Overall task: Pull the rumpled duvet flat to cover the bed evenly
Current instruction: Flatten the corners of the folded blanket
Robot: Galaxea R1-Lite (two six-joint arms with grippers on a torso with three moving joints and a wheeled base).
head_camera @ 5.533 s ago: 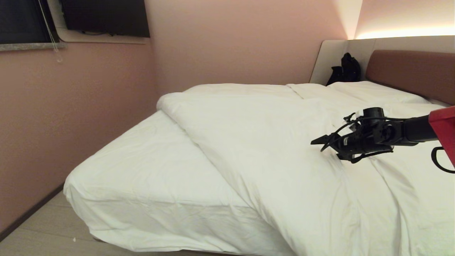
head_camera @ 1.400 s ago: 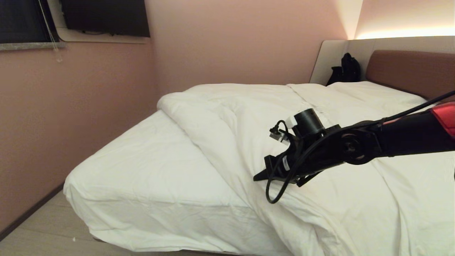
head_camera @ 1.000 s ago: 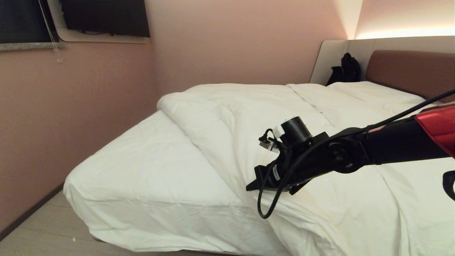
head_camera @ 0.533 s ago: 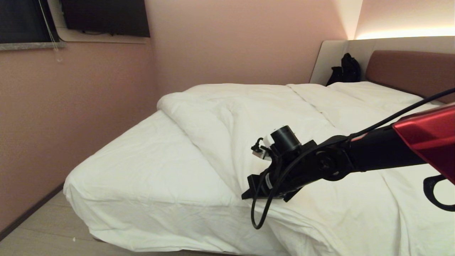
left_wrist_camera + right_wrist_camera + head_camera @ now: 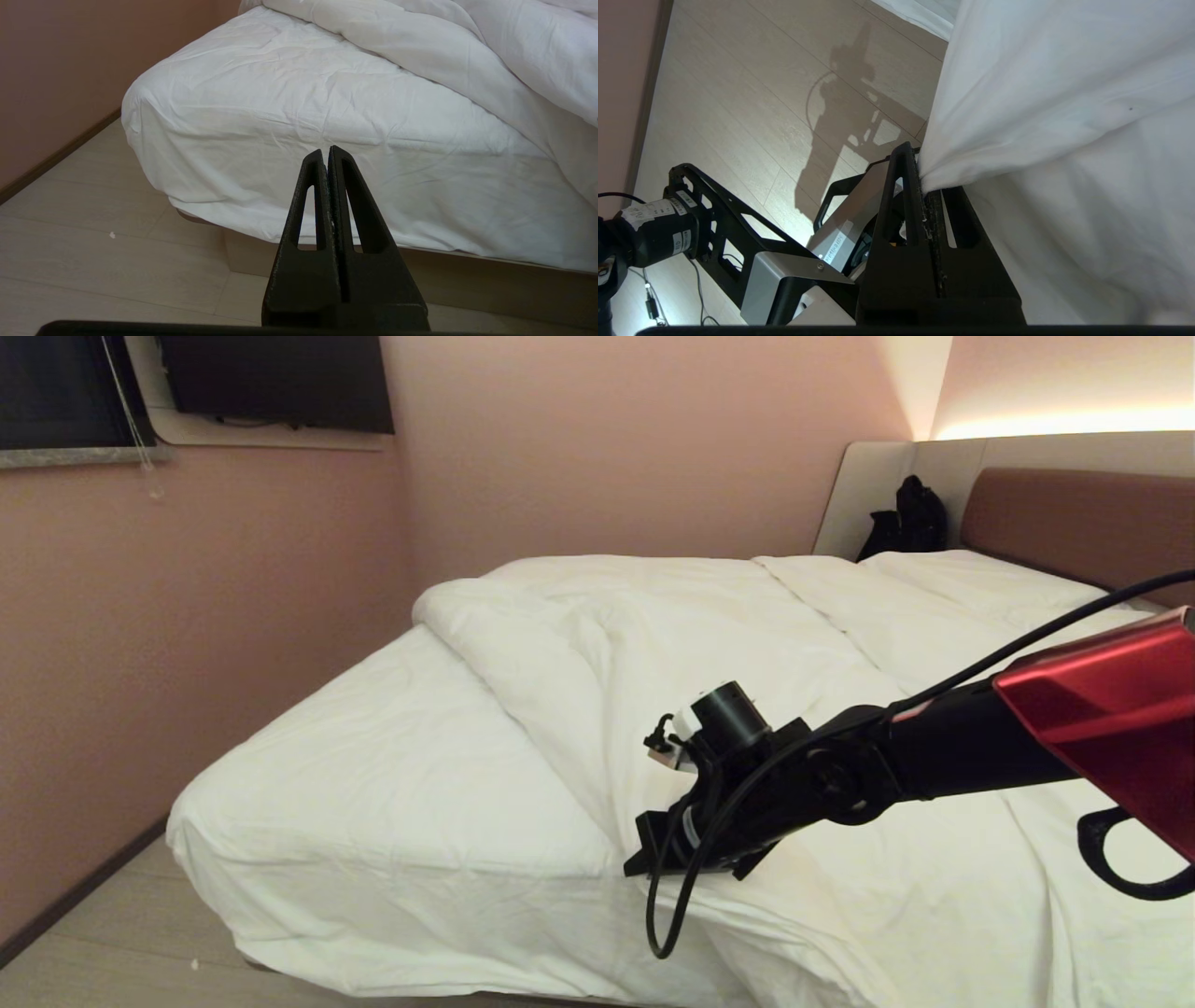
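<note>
Across the head view, the right arm is reaching in from the right edge, its red upper shell leading into a black forearm that is angling down and leftward, with a cable looping below the wrist. At its end the right gripper (image 5: 644,859) is pinching the near edge of the duvet (image 5: 747,644) where that edge is meeting the bed's near side. One duvet is lying bunched over the right and far portion of the bed (image 5: 373,784), leaving the sheeted mattress bare toward the left corner. Two pillows (image 5: 971,581) are lying flat side by side near the reddish-brown headboard (image 5: 1083,523), and one dark bag (image 5: 910,518) is sitting beside the beige side panel. From the left wrist view, the left gripper (image 5: 327,154) is hanging low beside the bed with its two fingers pressed together, holding nothing, pointing at the draped mattress corner above the floor (image 5: 93,242). From the right wrist view, the right gripper's fingers are clamping a tuft of the duvet's white fabric, which is fanning out from the grip, while the robot's black linkage and a motor are showing above the floor.
</note>
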